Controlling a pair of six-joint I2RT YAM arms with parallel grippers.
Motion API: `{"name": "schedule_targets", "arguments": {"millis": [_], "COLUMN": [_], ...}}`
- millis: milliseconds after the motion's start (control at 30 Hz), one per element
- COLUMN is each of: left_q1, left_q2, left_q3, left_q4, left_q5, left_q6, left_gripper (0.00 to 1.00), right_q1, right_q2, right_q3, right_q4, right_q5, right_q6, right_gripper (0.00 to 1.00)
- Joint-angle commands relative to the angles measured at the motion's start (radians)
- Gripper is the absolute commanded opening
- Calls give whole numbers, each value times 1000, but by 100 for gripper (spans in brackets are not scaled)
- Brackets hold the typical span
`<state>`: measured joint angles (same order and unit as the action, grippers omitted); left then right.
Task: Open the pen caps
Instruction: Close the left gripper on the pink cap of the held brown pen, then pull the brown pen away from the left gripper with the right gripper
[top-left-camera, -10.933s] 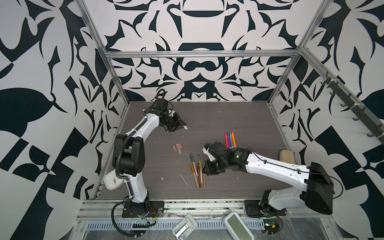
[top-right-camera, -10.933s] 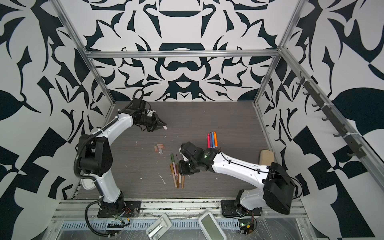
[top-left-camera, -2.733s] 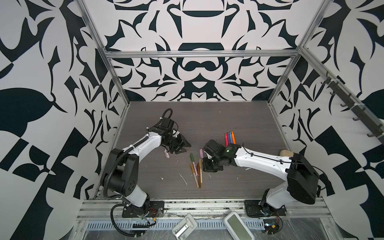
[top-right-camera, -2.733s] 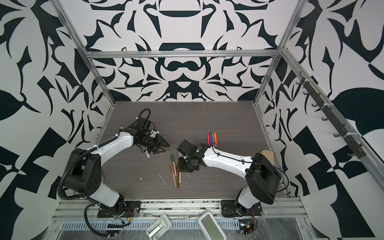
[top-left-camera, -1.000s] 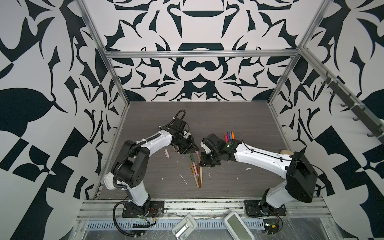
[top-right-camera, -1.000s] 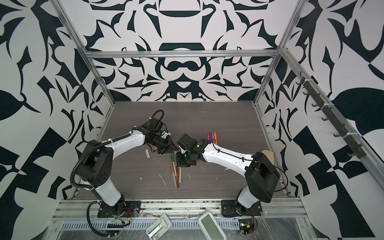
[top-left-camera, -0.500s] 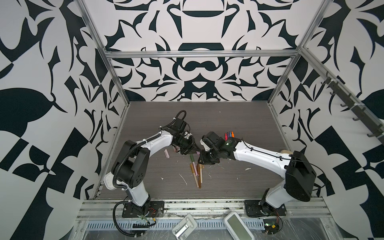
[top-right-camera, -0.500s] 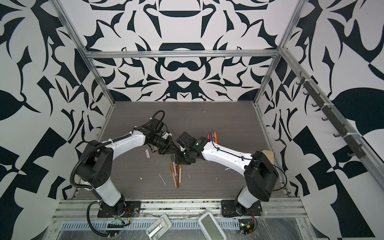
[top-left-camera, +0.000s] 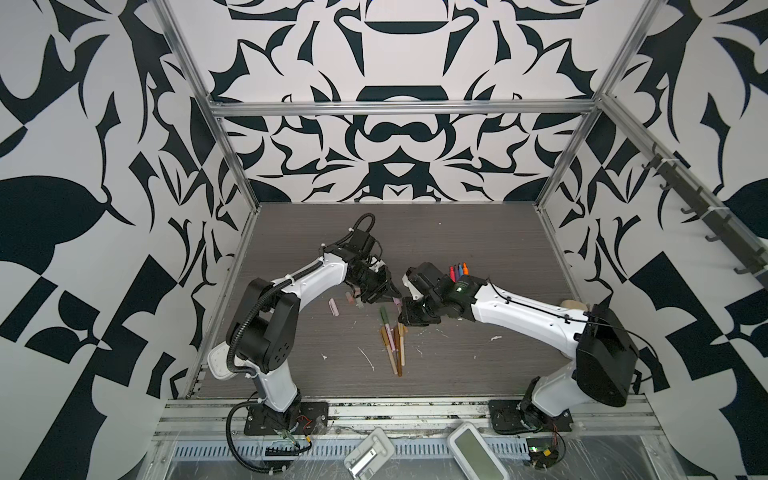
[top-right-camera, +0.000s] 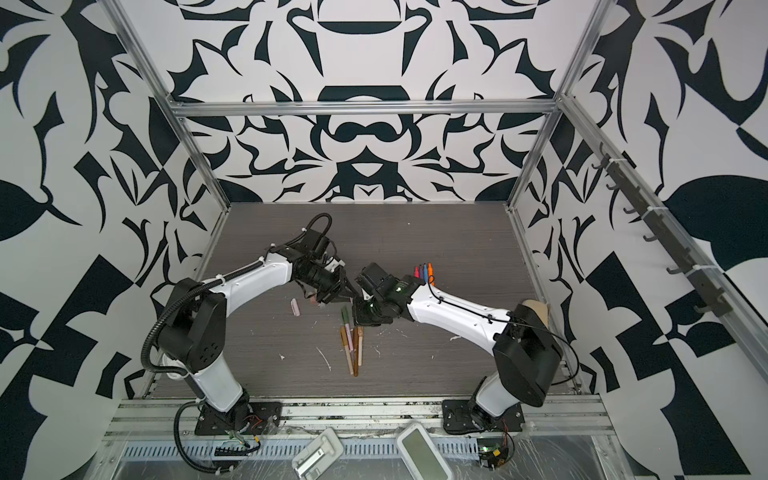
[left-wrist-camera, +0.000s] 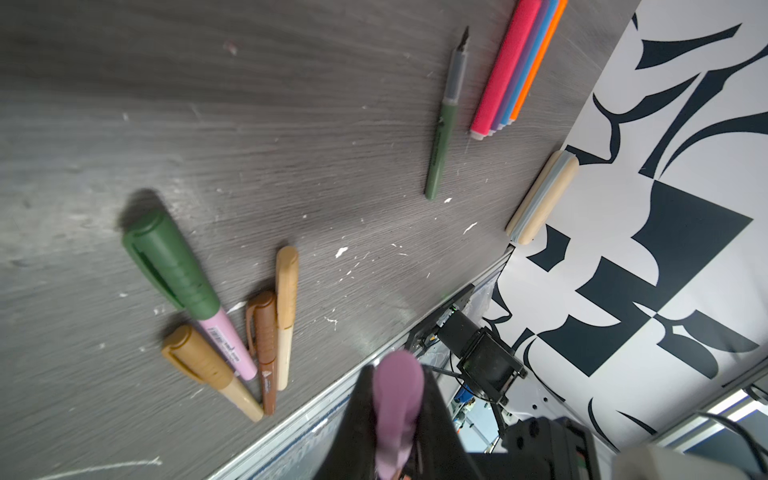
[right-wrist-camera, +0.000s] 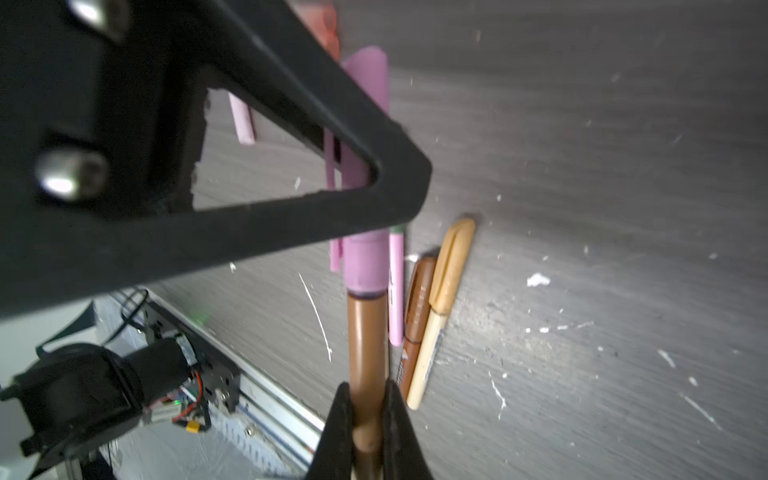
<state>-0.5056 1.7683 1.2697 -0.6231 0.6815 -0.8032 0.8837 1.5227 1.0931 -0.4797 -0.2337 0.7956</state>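
The right gripper (right-wrist-camera: 366, 386) is clenched on the brown barrel (right-wrist-camera: 365, 340) of a pen. The left gripper (left-wrist-camera: 397, 370) pinches the mauve cap (right-wrist-camera: 365, 266), which is seated on that barrel. The pen hangs between them, close over the far end of the pile (top-left-camera: 392, 340) of capped pens. Beyond the pile, on the right arm's side, lie four bright pens (left-wrist-camera: 515, 66) with an uncapped green pen (left-wrist-camera: 442, 124) just beside them. A loose pink cap (top-left-camera: 333, 306) lies near the pile on the left arm's side.

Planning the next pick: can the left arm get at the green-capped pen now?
Probably not yet: the left gripper is shut on the pink cap of the brown pen in the right gripper. The green-capped pen itself lies uncovered nearby.
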Motion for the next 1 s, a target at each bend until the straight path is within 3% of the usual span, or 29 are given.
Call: {"name": "schedule_targets", "arguments": {"millis": [0,167,667,800,967], "left_q1": [90,202,217,228,285], "left_q2": [49,97,67,41,-45], "left_q3": [152,255,272,250,116], "left_q4": [-77,-135,-186,-275,-308], "left_q5": [-55,-88,-170,-250,-350], "left_q6": [92,117,168,225,256], "left_gripper": [0,0,0,0,0], "right_q1": [54,128,129,122,117], "right_q2": [-36,-84,-212,-207,-192], "right_q3": [-58,-119,-197,-191,-190], "right_q4": [-70,-49,-40,-56,-55], "right_q5": [-22,12,45,66,65], "right_q6": [31,85,109,110,109], "right_gripper": [0,0,0,0,0]}}
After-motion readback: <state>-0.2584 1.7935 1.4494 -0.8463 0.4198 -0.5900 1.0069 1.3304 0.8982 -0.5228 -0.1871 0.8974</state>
